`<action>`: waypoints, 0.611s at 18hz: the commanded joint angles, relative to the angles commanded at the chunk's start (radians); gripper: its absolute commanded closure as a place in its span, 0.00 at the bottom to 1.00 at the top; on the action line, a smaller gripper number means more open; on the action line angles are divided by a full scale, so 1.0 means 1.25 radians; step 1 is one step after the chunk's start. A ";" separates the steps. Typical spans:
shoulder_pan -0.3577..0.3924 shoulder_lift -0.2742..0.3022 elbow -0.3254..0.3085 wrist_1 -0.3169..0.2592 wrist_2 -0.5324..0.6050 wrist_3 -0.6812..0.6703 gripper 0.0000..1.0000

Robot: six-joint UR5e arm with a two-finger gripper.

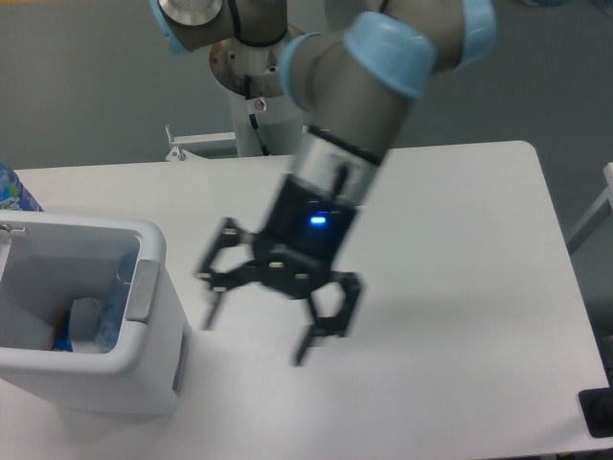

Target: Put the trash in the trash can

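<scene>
A: Looking into the trash can (144,379), I make out pale, bluish shapes low inside it, against the wall nearest the grey handle panel (142,290). That looks like the trash (96,321), both the bottle and the wrapper, though I cannot separate the two clearly.

B: And the gripper (257,333)?

A: It hangs over the table (460,249), beside the can on the handle side and apart from it, with its jaws spread wide and nothing between them. It is blurred.

B: So what makes this step go well?

A: I judge the drop done; the arm only needs to draw clear without brushing the can's rim.

B: Anything in the way?

A: Nothing that I can see near the gripper. A blue patterned object (13,188) pokes in behind the can's far side, and a dark corner (599,414) sits far across the table from the can.
</scene>
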 joint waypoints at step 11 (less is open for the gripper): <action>0.076 -0.043 -0.090 -0.021 0.413 0.327 0.00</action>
